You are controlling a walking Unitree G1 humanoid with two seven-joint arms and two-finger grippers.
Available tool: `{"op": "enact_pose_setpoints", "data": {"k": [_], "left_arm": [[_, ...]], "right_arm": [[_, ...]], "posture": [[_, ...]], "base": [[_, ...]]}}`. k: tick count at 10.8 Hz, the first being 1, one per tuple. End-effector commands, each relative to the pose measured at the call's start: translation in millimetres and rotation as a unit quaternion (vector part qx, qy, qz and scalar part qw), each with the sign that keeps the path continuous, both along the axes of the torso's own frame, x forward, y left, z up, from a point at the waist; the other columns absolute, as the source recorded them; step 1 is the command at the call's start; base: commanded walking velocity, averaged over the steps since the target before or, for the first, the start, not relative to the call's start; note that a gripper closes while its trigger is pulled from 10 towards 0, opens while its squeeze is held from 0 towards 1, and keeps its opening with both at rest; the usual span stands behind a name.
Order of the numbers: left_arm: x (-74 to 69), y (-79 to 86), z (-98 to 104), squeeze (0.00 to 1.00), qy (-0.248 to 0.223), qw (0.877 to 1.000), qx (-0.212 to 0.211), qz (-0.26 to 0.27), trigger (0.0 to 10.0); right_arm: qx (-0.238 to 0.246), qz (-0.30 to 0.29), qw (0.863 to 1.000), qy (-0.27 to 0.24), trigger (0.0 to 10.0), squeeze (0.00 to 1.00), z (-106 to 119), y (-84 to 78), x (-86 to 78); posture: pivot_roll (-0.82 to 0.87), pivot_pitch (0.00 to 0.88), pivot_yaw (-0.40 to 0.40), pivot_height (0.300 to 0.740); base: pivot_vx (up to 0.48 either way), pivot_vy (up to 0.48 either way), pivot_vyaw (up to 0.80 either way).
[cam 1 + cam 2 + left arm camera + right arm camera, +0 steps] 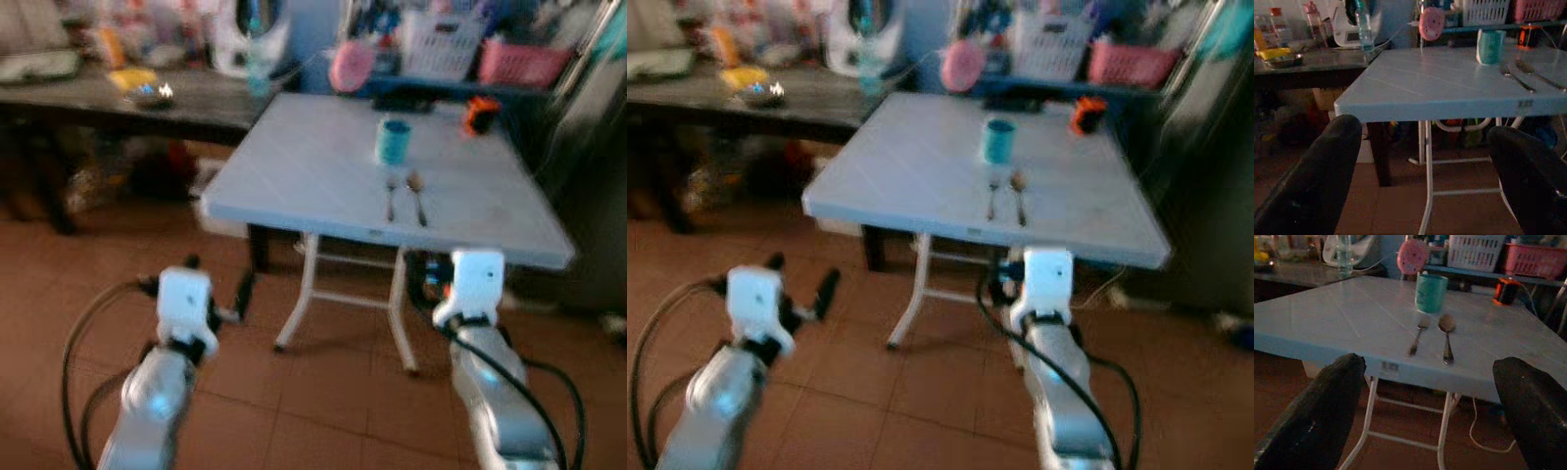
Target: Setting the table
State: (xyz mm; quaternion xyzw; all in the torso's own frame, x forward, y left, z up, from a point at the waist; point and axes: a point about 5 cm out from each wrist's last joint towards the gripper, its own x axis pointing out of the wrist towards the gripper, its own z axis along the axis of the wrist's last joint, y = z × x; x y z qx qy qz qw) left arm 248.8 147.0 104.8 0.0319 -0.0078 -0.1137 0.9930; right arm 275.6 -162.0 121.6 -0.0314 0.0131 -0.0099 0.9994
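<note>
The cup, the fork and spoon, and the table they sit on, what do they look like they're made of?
The cup looks like teal plastic or glazed ceramic: matte and opaque, too dim to tell which. The fork and spoon look like metal, thin with a dull grey shine. The table seems to have a pale moulded plastic top with faint grooves, on white tubular legs, probably painted metal.

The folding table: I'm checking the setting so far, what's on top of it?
On the folding table stand a teal cup, with a fork and spoon side by side before it, and an orange object near the far edge.
</note>
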Motion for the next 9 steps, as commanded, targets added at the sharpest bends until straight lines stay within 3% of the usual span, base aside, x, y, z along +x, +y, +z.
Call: {"op": "enact_pose_setpoints", "data": {"k": [1, 9], "left_arm": [[3.1, 4.6, 6.3, 0.0, -0.011, 1.0, 0.005, 0.003, 10.0], [3.6, 0.8, 6.0, 0.0, -0.009, 1.0, 0.005, -0.007, 10.0]], "right_arm": [[0.008, 0.003, 1.0, -0.009, 10.0, 0.0, 4.4, 4.1, 3.4], [0.044, -0.013, 0.999, 0.02, 10.0, 0.0, -2.8, -0.6, 2.3]], "posture": [[0.12, 0.0, -0.031, 0.74], [0.11, 0.005, -0.026, 0.74]], "base": [[0.356, 0.0, 0.0], [0.358, 0.0, 0.0]]}}
